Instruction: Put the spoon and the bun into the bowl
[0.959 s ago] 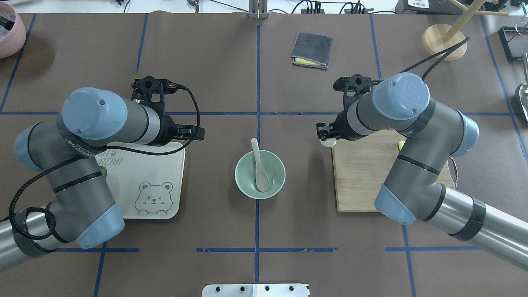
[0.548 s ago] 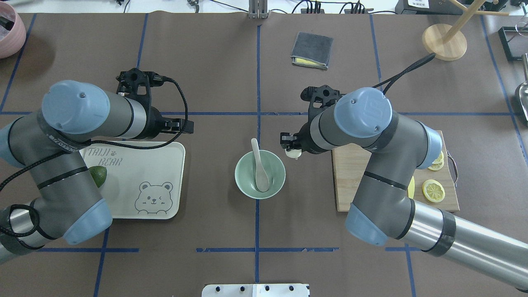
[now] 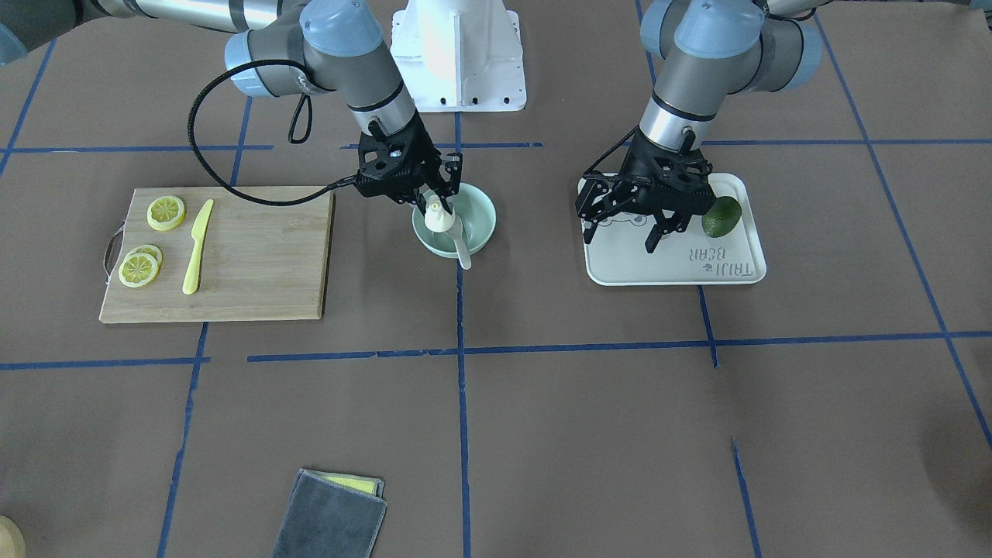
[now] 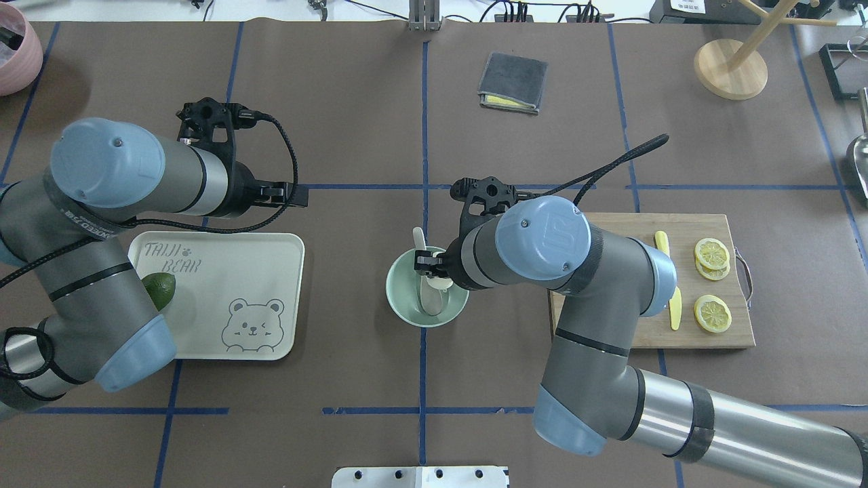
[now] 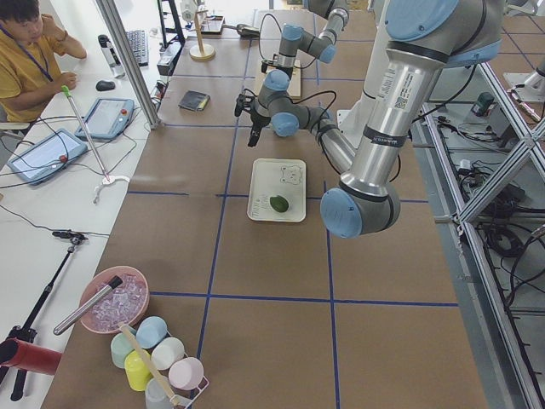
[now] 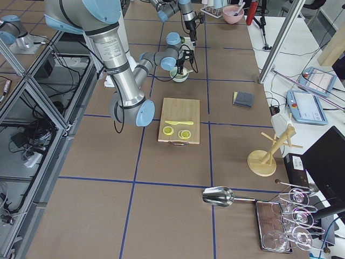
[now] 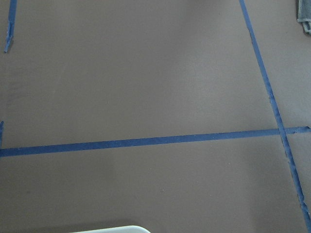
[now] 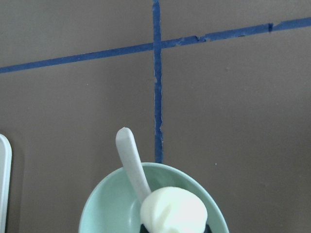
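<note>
Right hand (image 3: 435, 208) now over the bowl (image 3: 482, 211), clamped on the bun (image 3: 439, 221); spoon (image 3: 463, 252) handle away from robot.

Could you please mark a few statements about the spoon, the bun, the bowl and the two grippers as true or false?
1. The spoon lies in the bowl with its handle sticking out over the rim. True.
2. The bun lies loose on the bowl's floor. False: the right gripper is shut on it and holds it over the bowl.
3. The left gripper grips the avocado. False: it hangs open and empty above the tray; the avocado lies on the tray beside it.
4. The yellow knife lies on the cutting board next to the lemon slices. True.
</note>
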Action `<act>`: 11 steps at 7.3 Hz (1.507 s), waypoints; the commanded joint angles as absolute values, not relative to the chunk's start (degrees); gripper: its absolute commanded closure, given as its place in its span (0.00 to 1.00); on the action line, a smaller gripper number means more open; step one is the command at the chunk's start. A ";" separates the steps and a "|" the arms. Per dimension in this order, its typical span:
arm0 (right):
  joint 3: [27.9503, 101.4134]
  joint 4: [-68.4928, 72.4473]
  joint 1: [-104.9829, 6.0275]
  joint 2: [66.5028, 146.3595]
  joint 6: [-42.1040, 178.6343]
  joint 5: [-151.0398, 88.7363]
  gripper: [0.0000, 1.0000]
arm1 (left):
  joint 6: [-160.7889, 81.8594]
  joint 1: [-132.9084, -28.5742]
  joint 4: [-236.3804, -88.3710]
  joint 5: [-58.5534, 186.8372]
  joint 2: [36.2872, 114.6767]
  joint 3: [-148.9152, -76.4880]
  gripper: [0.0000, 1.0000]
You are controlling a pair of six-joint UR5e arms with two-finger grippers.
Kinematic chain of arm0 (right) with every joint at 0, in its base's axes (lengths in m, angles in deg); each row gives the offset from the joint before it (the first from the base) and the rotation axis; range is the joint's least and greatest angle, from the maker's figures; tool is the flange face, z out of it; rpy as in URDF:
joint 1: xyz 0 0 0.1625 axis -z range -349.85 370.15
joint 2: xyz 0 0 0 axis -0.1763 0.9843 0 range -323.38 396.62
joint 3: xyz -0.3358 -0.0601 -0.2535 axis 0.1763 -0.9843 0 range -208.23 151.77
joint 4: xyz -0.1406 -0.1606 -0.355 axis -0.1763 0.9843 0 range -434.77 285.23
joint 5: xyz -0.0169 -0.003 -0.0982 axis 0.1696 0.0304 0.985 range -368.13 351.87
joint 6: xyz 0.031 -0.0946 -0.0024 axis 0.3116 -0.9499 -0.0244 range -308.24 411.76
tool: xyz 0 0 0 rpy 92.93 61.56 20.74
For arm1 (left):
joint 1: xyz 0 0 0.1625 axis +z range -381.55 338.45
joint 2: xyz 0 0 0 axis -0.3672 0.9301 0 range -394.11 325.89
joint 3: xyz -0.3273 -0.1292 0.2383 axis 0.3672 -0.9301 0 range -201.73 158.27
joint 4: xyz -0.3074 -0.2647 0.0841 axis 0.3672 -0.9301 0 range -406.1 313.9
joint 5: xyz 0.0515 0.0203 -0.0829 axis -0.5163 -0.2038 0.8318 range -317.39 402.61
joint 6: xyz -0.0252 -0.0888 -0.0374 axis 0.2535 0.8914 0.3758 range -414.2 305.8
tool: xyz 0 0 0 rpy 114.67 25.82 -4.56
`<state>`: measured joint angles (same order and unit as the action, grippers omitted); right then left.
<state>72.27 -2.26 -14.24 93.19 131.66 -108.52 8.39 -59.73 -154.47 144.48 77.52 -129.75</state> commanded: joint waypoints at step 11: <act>81.99 -2.00 -34.97 114.37 110.90 -126.48 0.00 | -16.61 -74.40 -154.55 153.63 67.15 -132.21 0.00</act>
